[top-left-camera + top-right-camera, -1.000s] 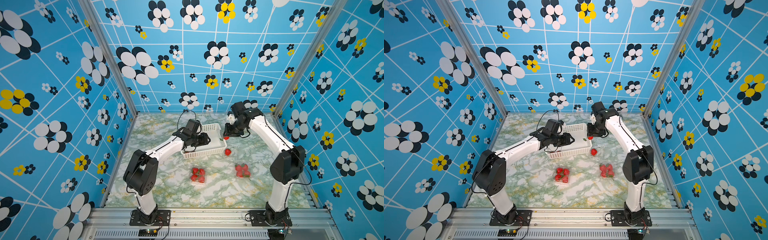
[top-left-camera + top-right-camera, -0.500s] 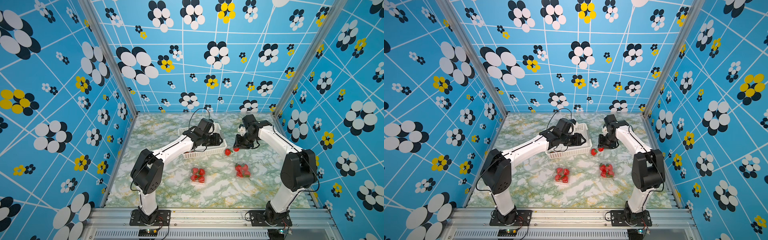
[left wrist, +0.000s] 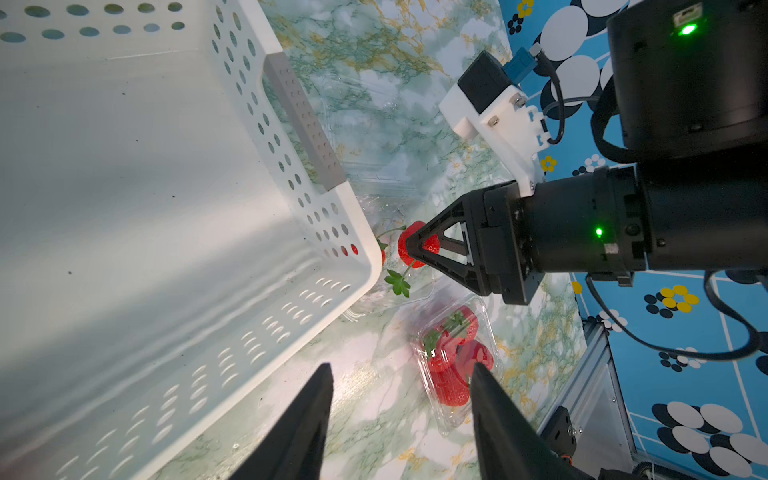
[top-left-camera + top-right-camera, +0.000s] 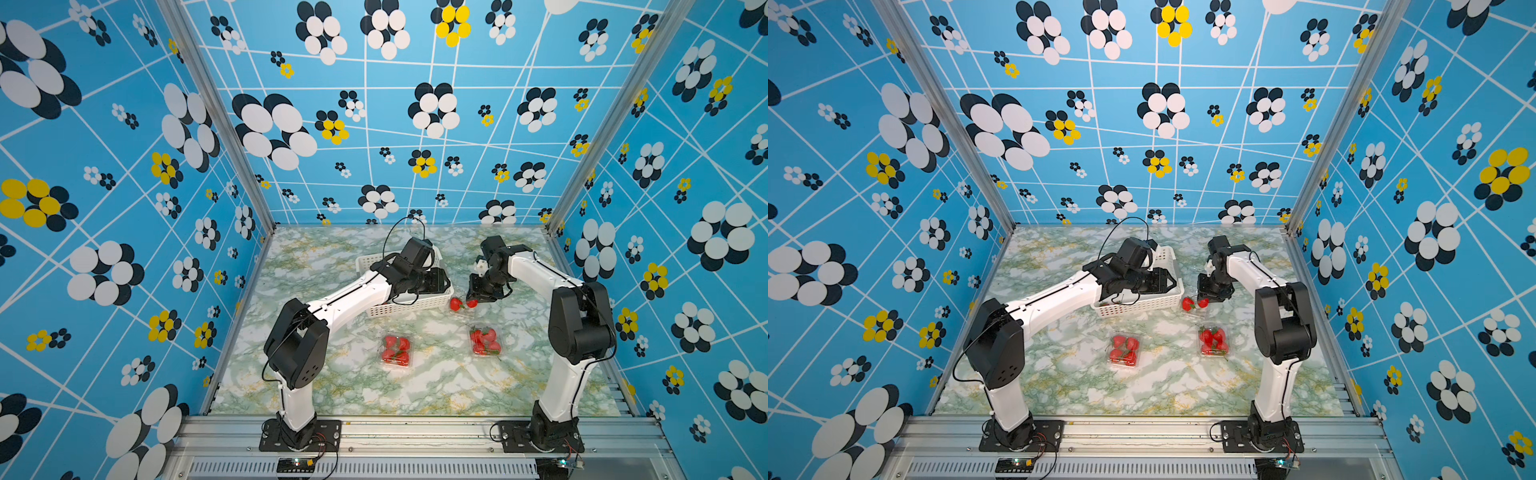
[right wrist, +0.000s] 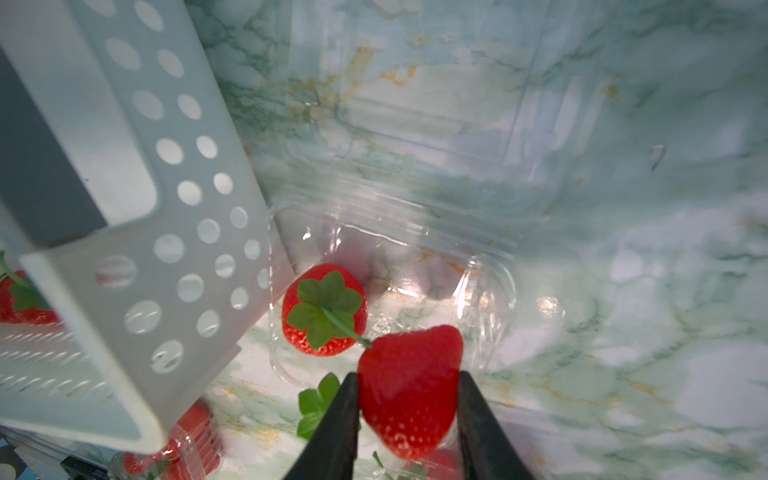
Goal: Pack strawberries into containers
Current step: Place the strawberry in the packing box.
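My right gripper [image 5: 405, 376] is shut on a red strawberry [image 5: 409, 374], held just above an open clear container [image 5: 490, 282] beside the basket's corner. One strawberry [image 5: 324, 309] with a green cap lies in that container. In both top views the held strawberry [image 4: 471, 304] hangs right of the lying one [image 4: 1188, 303]. Two closed containers [image 4: 396, 350] [image 4: 484, 340] of strawberries sit nearer the front. My left gripper [image 3: 401, 368] is open and holds nothing, over the basket's right end [image 4: 442, 279].
The white perforated basket [image 4: 415, 305] stands mid-table under my left arm, its corner touching the open container. Another strawberry [image 5: 16, 303] shows at the basket's edge. The open container's lid [image 5: 436, 104] lies flat behind it. Blue patterned walls enclose the marble table.
My right gripper has carried the strawberry from beside the basket's far end forward to above the open container. My left gripper has slid rightward along the basket.
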{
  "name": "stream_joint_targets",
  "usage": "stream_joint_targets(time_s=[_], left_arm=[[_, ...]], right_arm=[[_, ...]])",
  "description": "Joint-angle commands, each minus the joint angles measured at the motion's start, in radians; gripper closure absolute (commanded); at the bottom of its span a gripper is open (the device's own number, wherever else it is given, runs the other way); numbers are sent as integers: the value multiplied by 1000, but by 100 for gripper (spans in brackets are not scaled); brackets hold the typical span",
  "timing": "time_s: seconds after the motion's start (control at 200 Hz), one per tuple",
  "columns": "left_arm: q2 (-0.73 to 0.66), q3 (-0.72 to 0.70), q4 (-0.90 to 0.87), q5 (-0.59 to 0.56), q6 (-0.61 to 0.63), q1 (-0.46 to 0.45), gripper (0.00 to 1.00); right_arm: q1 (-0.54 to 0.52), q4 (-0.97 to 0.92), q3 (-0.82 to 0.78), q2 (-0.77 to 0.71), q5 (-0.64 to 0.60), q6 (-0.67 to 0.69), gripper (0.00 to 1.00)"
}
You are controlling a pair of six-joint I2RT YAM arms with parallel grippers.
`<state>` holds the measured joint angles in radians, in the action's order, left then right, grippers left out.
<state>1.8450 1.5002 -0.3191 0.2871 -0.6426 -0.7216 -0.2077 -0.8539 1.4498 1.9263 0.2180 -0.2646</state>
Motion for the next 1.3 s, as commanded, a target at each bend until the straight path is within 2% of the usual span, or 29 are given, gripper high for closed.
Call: stream_joint_targets(time_s=[0.0,0.23,0.495,0.854,1.004,1.229,1.294], left_arm=[[25,29,-20,-11,7,2,45],[22,22,-19,-15,5,2,45],[17,9,-14,-17,5,3,45],[11,-19,-4,-29,8,23,45],[-50,-55,-8,-42,16,47,45],[-127,-140,-12,-61,24,98,45],[-152,-167,-12,-61,27,115,45]], right_arm=[[5,-12,18,30,-27,24,78],[5,-15,20,45,-29,34,64],[6,-20,23,55,-41,36,53],[4,-86,45,-102,-41,31,51],[-9,-108,55,-177,8,29,51],[-135,-119,142,-158,-10,-10,51],[-180,-132,221,-125,-26,-20,51]])
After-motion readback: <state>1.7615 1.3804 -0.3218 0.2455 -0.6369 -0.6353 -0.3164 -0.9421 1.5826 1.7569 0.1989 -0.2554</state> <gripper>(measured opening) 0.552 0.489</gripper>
